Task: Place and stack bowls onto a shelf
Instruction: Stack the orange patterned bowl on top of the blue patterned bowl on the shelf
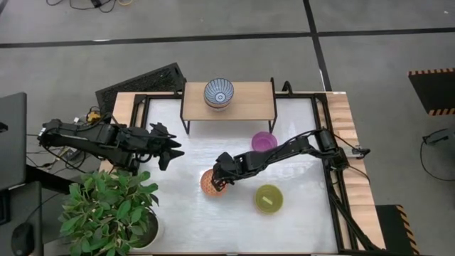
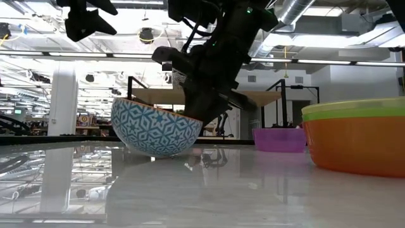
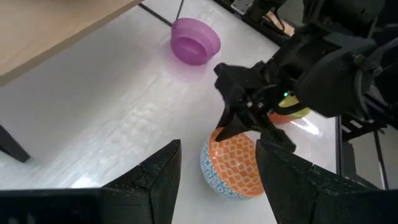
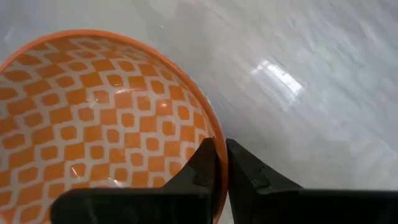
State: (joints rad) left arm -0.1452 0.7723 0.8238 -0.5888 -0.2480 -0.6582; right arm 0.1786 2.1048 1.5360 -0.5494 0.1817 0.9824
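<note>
The orange patterned bowl (image 1: 211, 182) is found near the middle of the white desk (image 1: 178, 213). Its rim is pinched by the right gripper (image 1: 219, 184), with one finger inside the bowl and one finger outside. In the low view the bowl is seen tipped, with its blue patterned outside (image 2: 156, 130) resting on the desk. The left gripper (image 1: 173, 148) is held above the desk, off to one side of this bowl, and its fingers (image 3: 155, 180) are spread apart with nothing between them.

The shelf (image 1: 228, 102) is seen at the back of the desk, and a blue-grey patterned bowl (image 1: 219, 92) is set on its wood top. A purple bowl (image 1: 264, 141) is seen on the desk just in front of the shelf. An olive-yellow bowl (image 1: 269, 198) is seen on the desk near the orange one. A green plant (image 1: 106, 206) is seen at the corner of the desk.
</note>
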